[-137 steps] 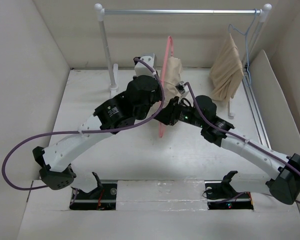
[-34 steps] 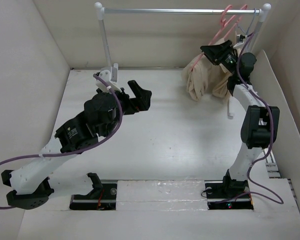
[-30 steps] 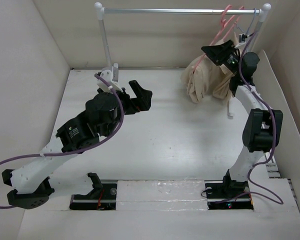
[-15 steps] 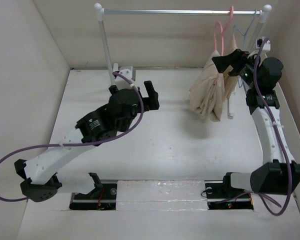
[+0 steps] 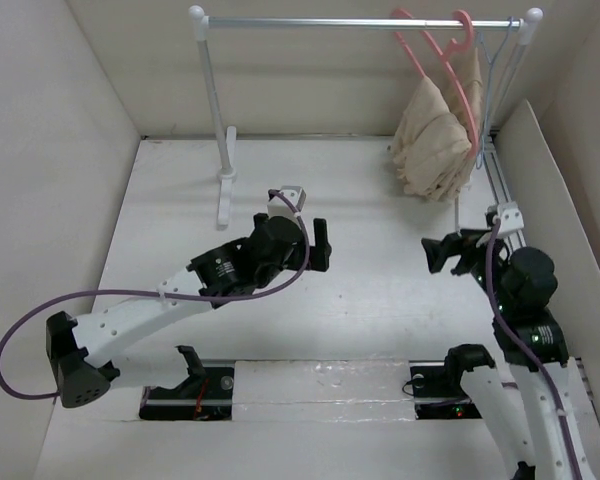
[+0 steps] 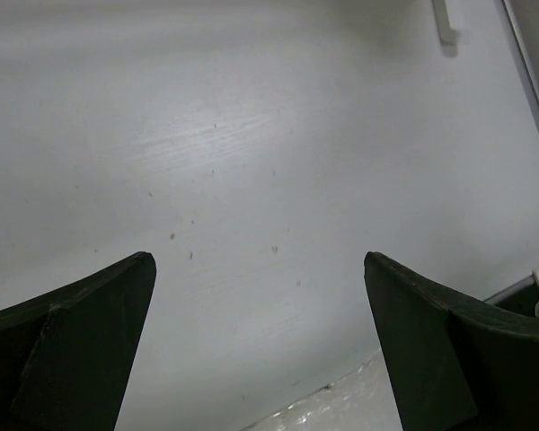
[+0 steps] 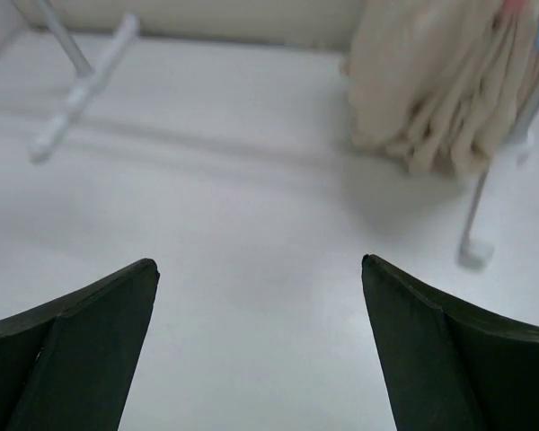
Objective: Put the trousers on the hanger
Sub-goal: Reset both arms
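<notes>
- Judging from the overhead view, I took the hanging itself as done. The trousers (image 5: pixel 432 140) drooped in a folded bundle from the hanger (image 5: pixel 442 55), whose hook sat over the rail (image 5: pixel 330 22) at the upper right of the frame.
- The left gripper (image 5: pixel 318 245) sat near the middle of the frame over the table (image 5: pixel 370 310), its fingers spread wide with nothing between them. Its wrist view showed only bare tabletop.
- The right gripper (image 5: pixel 442 252) was at the right of the frame, lower than the cloth and well apart from it, likewise spread wide and empty.
- The step in hand, as I read it, was getting both arms clear. I wanted the right arm kept low and away from the hem, since a finger catching a fold could drag the cloth off or set the hanger swinging.
- The cloth looked bunched rather than flat, with most of it left of the hook, so I judged any nudge could start a slide. Hands off seemed best.
- A thin wire hanger (image 5: pixel 495 60) hung just beside the pink one at the rail's right end. Whether the two touched I could not tell.
</notes>
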{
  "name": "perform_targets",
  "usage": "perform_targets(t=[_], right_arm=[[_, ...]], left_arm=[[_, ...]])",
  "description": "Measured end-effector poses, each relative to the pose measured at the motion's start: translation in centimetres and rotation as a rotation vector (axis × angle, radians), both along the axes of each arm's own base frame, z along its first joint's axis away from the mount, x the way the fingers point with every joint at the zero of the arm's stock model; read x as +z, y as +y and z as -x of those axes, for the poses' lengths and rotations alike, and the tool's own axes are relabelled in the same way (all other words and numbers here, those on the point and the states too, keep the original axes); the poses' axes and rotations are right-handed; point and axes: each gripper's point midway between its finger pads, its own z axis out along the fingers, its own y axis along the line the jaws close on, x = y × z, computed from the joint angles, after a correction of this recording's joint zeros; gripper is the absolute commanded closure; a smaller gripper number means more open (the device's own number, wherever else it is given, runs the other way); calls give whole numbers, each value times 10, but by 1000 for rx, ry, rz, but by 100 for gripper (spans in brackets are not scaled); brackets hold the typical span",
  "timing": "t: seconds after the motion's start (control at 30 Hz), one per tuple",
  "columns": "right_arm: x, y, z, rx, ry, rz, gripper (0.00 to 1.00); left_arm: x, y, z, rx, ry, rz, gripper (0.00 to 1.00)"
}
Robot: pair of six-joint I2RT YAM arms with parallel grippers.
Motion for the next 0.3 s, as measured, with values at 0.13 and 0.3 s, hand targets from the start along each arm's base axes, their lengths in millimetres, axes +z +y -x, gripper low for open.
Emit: perform_targets(t=[0.13,0.3], right_arm=[[-66,-14,34,-47,145,56,0],[-90,-21,45,-68,232,98,0]], left_arm=[[-32,-3,17,-64,71,11,1],[-42,-12,23,-107,106,21,1]])
